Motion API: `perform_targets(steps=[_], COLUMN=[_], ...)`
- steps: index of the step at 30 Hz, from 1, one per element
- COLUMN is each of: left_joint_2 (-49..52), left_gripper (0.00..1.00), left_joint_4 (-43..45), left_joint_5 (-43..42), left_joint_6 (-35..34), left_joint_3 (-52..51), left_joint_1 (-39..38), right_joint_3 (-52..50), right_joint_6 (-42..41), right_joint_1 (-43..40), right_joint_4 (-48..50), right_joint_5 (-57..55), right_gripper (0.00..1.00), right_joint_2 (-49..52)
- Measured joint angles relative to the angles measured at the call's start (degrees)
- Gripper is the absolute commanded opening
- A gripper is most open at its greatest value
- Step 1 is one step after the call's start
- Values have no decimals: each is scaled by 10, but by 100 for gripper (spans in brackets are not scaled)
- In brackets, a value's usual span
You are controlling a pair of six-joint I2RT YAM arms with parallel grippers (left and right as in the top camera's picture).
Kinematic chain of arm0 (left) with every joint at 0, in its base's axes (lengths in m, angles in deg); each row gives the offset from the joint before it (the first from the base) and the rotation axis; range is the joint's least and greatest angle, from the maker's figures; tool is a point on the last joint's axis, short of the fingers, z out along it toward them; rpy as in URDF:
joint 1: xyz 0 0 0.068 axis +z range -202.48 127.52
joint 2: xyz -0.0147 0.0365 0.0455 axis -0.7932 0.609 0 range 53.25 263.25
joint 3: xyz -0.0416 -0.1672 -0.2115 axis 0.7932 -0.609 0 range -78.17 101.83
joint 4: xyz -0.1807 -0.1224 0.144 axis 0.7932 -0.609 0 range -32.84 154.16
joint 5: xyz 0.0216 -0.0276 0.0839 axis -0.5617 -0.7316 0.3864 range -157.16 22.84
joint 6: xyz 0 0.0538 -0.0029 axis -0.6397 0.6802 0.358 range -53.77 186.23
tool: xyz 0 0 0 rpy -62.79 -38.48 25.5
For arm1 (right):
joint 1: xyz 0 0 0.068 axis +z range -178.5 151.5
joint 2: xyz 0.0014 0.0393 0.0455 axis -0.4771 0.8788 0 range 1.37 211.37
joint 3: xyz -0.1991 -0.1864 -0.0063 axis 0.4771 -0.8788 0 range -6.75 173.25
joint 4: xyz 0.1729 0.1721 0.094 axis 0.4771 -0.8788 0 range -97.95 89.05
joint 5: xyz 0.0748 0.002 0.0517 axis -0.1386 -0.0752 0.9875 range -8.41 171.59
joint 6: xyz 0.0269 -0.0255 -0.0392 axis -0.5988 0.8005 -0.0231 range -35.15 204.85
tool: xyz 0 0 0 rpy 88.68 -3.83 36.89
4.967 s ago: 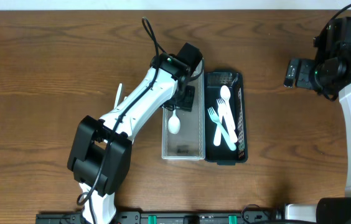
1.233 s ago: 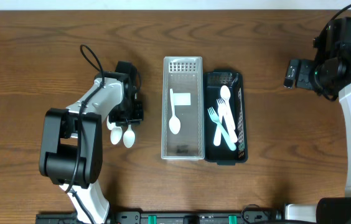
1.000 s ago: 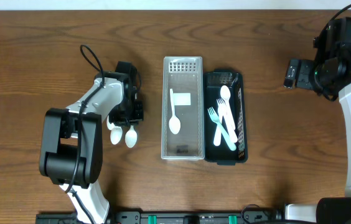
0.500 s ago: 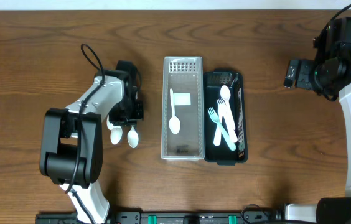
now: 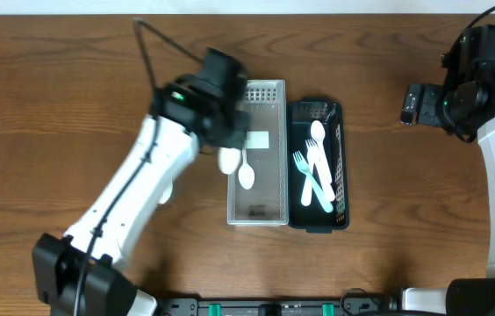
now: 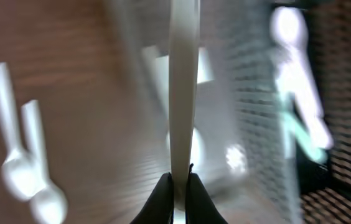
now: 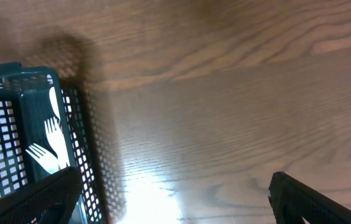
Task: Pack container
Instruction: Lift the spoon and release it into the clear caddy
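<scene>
Left gripper (image 6: 178, 182) was clamped on a white spoon (image 6: 182, 81) by its handle, over the left edge of the clear tray (image 5: 269, 197). The tray held one loose spoon (image 5: 246, 174) and a white label (image 5: 259, 139), text unreadable. The black basket (image 5: 342, 175) beside it held forks (image 5: 301, 163) and a basket spoon (image 5: 317, 133). Two spare spoons (image 6: 15, 171) lay on the table (image 5: 72, 88). Right gripper (image 7: 172, 180) was spread open, off to the basket's right.
</scene>
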Motion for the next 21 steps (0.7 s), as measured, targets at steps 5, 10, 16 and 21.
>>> perform_targets(steps=[5, 10, 16, 21], left_joint_2=[38, 103, 153, 150], left_gripper=[6, 6, 50, 64], left_joint_4=[27, 31, 31, 9], left_joint_5=[11, 14, 22, 36], left_joint_6=[0, 0, 6, 14], left_joint_3=[0, 0, -1, 6], left_joint_1=[-71, -90, -87, -79], right_joint_3=[0, 0, 0, 0], right_joint_6=[0, 0, 0, 0], right_joint_1=[0, 0, 0, 0], right_joint_4=[0, 0, 0, -1], right_joint_5=[0, 0, 0, 0], right_gripper=[99, 99, 99, 99], right_joint_2=[0, 0, 0, 0])
